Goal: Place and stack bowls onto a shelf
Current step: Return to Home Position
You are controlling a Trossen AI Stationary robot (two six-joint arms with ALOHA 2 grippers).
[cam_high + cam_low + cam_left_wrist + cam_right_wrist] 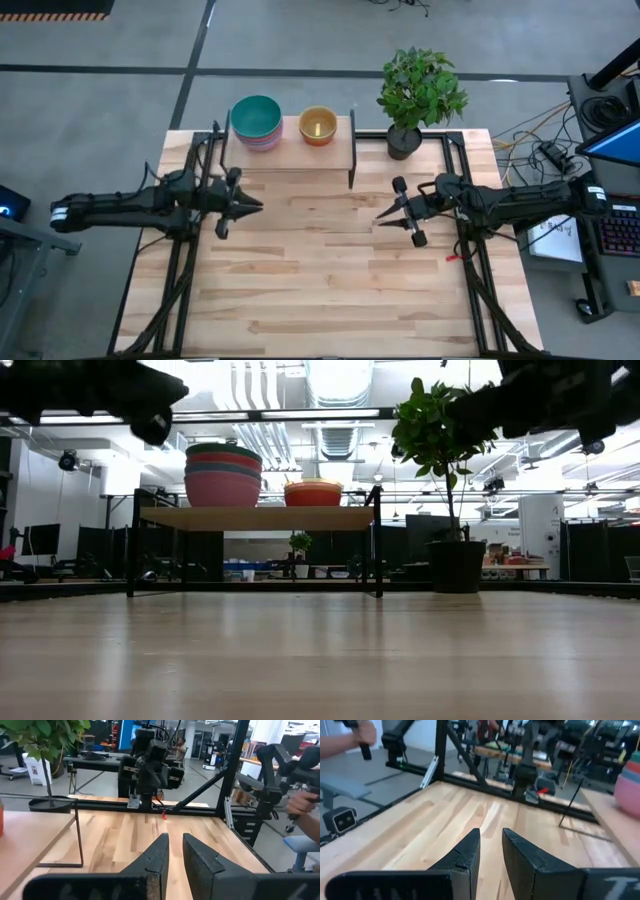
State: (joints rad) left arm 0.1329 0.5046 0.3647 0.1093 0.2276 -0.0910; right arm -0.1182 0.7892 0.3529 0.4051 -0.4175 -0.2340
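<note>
The shelf [290, 155] stands at the table's far edge on thin black legs. On its left half rests a nested stack of large bowls [256, 120], teal on top; the low view shows the stack [223, 478] with pink at the bottom. On the right half sits a stack of small bowls [318, 125] [313, 492], orange outside, yellow inside. My left gripper [258, 205] [175, 840] hovers shut over the table, in front of the shelf's left part. My right gripper [380, 217] [491, 834] hovers slightly open opposite it, facing it. Neither holds anything.
A leafy plant in a dark pot [404, 140] stands right of the shelf at the far edge. Bare plank tabletop [320, 280] spreads between and in front of the grippers. A person's hand [302, 802] shows beyond the table's near side.
</note>
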